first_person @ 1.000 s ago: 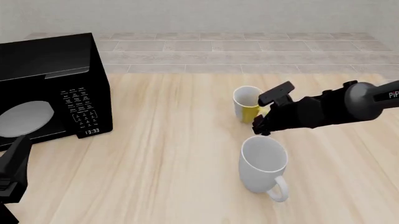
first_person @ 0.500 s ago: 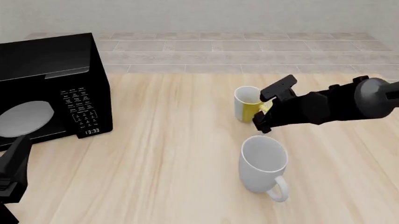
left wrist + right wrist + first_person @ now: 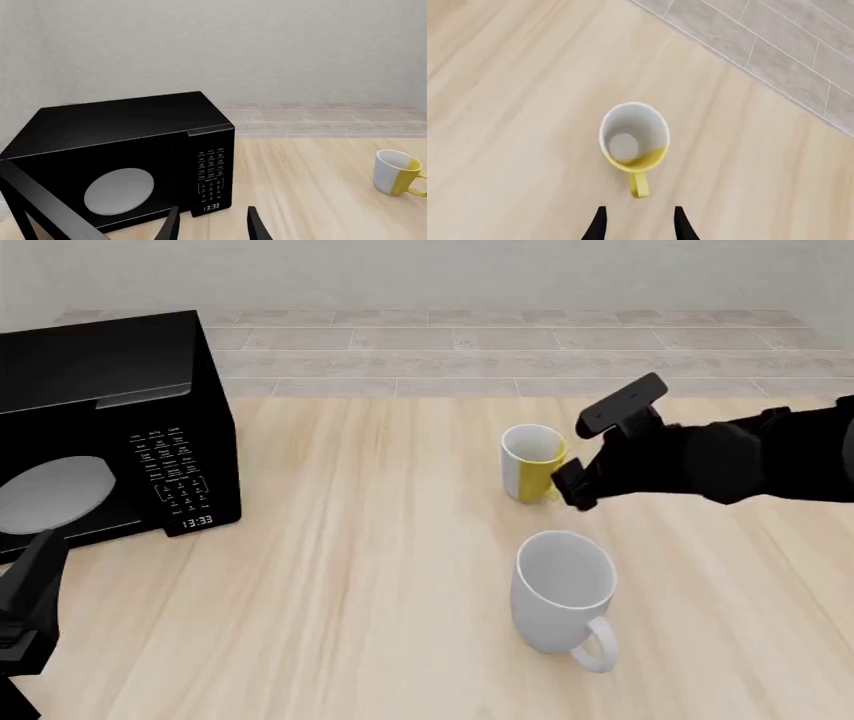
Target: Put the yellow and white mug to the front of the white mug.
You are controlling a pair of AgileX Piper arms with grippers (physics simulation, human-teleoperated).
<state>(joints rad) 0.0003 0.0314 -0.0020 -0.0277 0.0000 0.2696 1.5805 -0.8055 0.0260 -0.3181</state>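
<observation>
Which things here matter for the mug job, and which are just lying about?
Job:
- yellow and white mug, upright, beyond the white mug
- white mug, upright, nearer the arms
- right tool, open, lined up with the yellow handle, not touching it

Lying about:
- microwave, far left, door open
- left tool, open, idle by the microwave

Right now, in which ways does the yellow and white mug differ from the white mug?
Colour: the yellow and white mug is half yellow with a yellow handle; the white mug is plain white all over.
Size: the white mug looks taller and wider than the yellow and white mug.
Place: the yellow and white mug stands farther back, with the open right gripper beside its handle; the white mug stands nearer, away from the gripper.
Both stand upright on the table and look empty.
</observation>
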